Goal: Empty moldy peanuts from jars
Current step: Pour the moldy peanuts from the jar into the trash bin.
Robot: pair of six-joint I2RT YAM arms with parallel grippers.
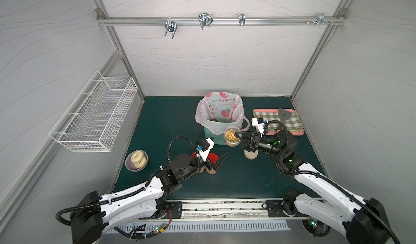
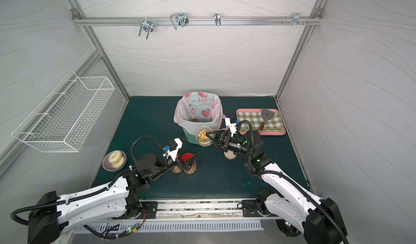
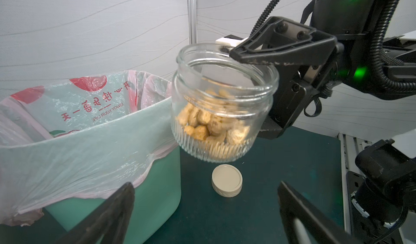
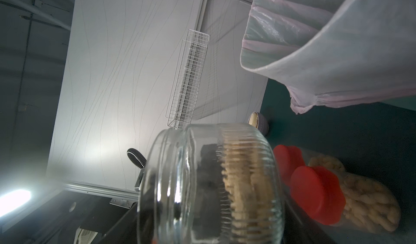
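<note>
In both top views the right end effector (image 1: 238,139) clamps an open jar (image 1: 231,141) of moldy peanuts (image 1: 230,135), held off the tabletop (image 1: 247,182) and tilted, just beside the near right corner of the mint-green bin (image 1: 210,138), around mid-tabletop; its beige lid (image 1: 250,156) lies on the tabletop under that arm, and two red-lidded jars (image 1: 213,157) stand left of centre, nearer the front edge. In the left wrist view the left end effector (image 3: 205,185) has its fingers (image 3: 121,200) spread wide, gripping nothing, the held jar hanging clear above the lid. In the right wrist view ribbed glass fills the grip, with the red-lidded jars, packed with peanuts, standing beyond
</note>
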